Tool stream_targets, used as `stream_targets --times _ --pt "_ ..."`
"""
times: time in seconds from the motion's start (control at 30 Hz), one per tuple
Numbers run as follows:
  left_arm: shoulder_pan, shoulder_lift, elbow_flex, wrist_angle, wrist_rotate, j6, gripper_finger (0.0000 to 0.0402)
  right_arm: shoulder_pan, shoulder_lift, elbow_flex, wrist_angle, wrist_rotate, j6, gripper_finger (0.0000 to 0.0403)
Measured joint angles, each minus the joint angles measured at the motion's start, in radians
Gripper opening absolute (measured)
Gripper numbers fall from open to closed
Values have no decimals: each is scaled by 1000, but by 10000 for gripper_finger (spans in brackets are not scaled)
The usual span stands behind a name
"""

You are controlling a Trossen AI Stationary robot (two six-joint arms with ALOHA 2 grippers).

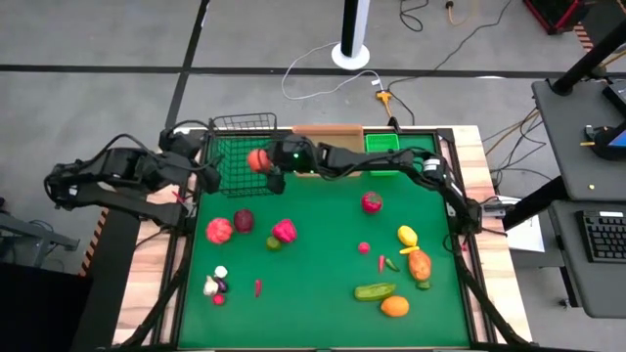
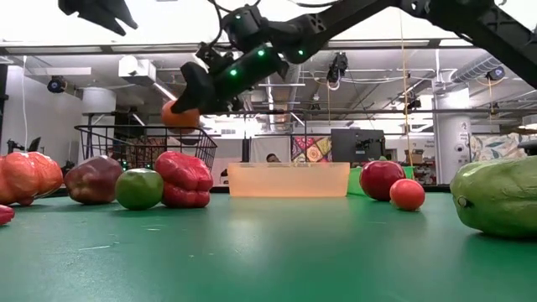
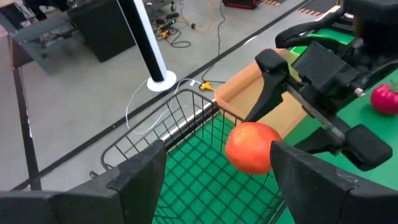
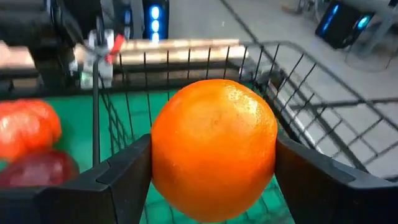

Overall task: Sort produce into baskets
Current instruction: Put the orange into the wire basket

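Right gripper (image 4: 211, 171) clamped across orange fruit (image 4: 214, 146) at widest girth — smooth, rigid, probably light; left gripper (image 3: 217, 168) fingers apart, idle at nine o'clock.

3 containers stand in a row along the far edge of the table (image 1: 323, 332): the wire basket (image 1: 242, 132) at the left, the shallow tray (image 1: 328, 130) in the middle, the small bin (image 1: 384, 143) at the right. The right gripper (image 1: 262, 162) reaches across from the right side and holds a round fruit (image 1: 257, 159) over the wire basket's right edge. The left gripper (image 1: 201, 176) waits just left of that basket, its fingers apart. 4 pieces (image 1: 244, 220) lie left of centre, behind a small cluster (image 1: 215, 286) at the near left. The cucumber (image 1: 375, 291) lies at the near right, with the carrot (image 1: 420, 264) behind it.
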Motion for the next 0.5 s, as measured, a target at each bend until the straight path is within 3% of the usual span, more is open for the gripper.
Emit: stream_targets --times 0.27,0.5 --pt "0 -5 -44 40 10 -18 269 0 1 78 -142 -3 -8 291" --pt "0 7 -44 56 11 -18 269 0 1 63 -151 -53 -10 336"
